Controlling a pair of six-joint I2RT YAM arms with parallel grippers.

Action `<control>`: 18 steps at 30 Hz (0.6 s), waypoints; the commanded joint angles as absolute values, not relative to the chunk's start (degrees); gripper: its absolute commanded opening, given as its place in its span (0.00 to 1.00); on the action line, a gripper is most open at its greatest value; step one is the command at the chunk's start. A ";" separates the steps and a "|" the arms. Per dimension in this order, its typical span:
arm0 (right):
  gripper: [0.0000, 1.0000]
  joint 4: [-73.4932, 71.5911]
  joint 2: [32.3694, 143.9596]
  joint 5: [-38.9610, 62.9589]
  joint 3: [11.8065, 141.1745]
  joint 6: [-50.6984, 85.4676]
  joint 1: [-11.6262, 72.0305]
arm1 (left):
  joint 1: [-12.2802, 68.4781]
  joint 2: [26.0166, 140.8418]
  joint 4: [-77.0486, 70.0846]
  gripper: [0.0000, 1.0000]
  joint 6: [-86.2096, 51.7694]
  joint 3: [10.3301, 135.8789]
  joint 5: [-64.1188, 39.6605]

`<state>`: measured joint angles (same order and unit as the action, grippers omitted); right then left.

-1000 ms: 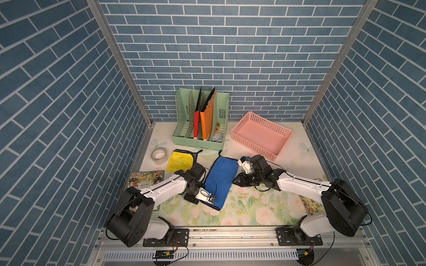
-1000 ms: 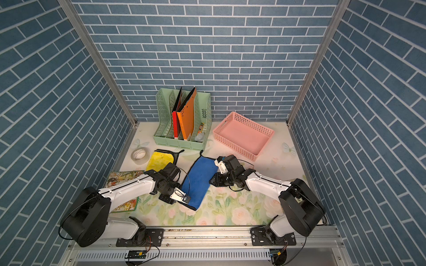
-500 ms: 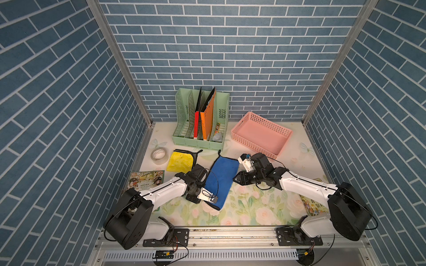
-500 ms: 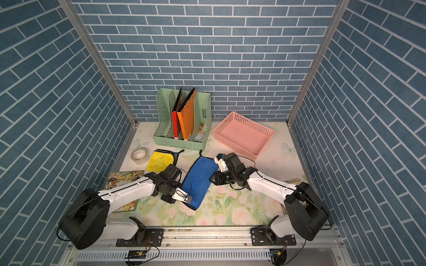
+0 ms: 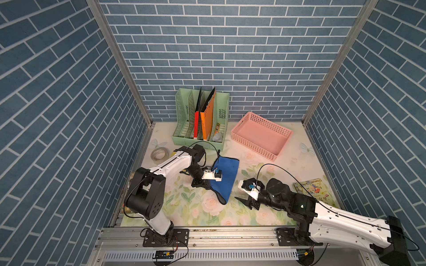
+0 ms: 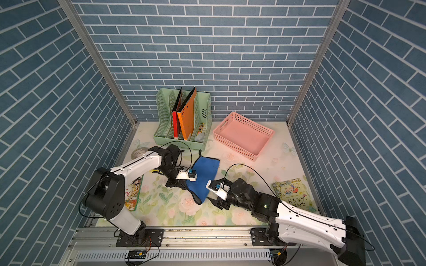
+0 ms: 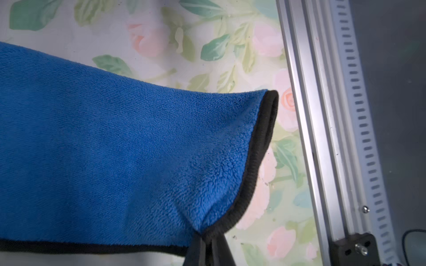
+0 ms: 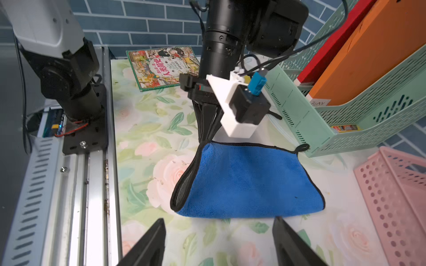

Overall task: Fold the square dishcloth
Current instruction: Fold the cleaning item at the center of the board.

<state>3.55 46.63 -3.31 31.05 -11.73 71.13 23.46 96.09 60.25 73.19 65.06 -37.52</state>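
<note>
The blue square dishcloth (image 5: 227,175) (image 6: 205,173) with black trim lies folded in half on the floral table. My left gripper (image 5: 208,187) (image 6: 183,184) is shut on one of its front corners and holds that corner slightly off the table, as the left wrist view (image 7: 208,237) and the right wrist view (image 8: 205,140) show. The two layers gape open at the short front edge (image 8: 184,184). My right gripper (image 5: 245,202) (image 6: 219,202) (image 8: 219,221) stands open, empty, just right of the cloth's fold and apart from it.
A green file rack (image 5: 200,135) with folders and a pink basket (image 5: 260,135) stand at the back. A tape roll (image 5: 159,153) lies at the left wall. Picture books lie at the right (image 5: 315,191) and left (image 6: 132,193). An aluminium rail (image 5: 207,232) runs along the front.
My right gripper has opened, let go of the dishcloth and drawn back towards the front right. My left gripper has shut on the cloth's front corner.
</note>
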 commanded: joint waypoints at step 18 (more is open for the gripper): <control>0.90 -21.88 74.23 -33.02 26.62 -21.95 88.31 | 23.34 98.45 69.04 0.00 70.75 68.34 -40.90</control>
